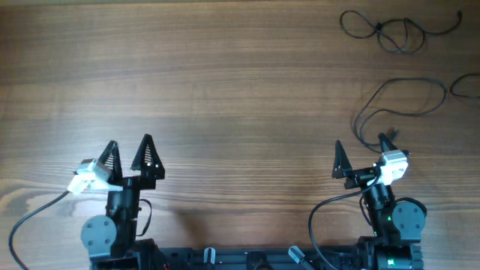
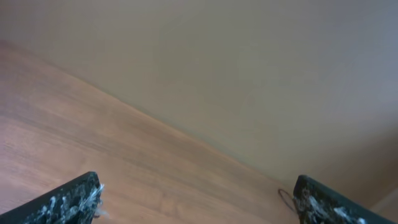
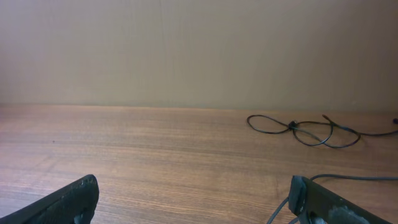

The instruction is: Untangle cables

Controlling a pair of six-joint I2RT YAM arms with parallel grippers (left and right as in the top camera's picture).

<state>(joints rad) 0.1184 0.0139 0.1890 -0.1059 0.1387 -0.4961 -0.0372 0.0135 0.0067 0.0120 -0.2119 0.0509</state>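
A small tangle of thin dark cables [image 1: 381, 30] lies at the far right of the wooden table, with a knot in the middle [image 3: 292, 126]. A second loose cable [image 1: 396, 81] curves in a wide loop, and its end runs down beside my right gripper's outer finger [image 3: 354, 177]. My right gripper [image 1: 361, 142] [image 3: 194, 183] is open and empty, well short of the tangle. At the near left, my left gripper [image 1: 129, 144] [image 2: 196, 186] is open over bare wood. A thin cable loop [image 2: 285, 198] shows far off by its right finger.
Another cable loop [image 1: 465, 84] reaches in from the right edge. A plain beige wall [image 3: 186, 50] stands behind the far table edge. Both arm bases sit at the near edge, with their thicker black leads trailing there.
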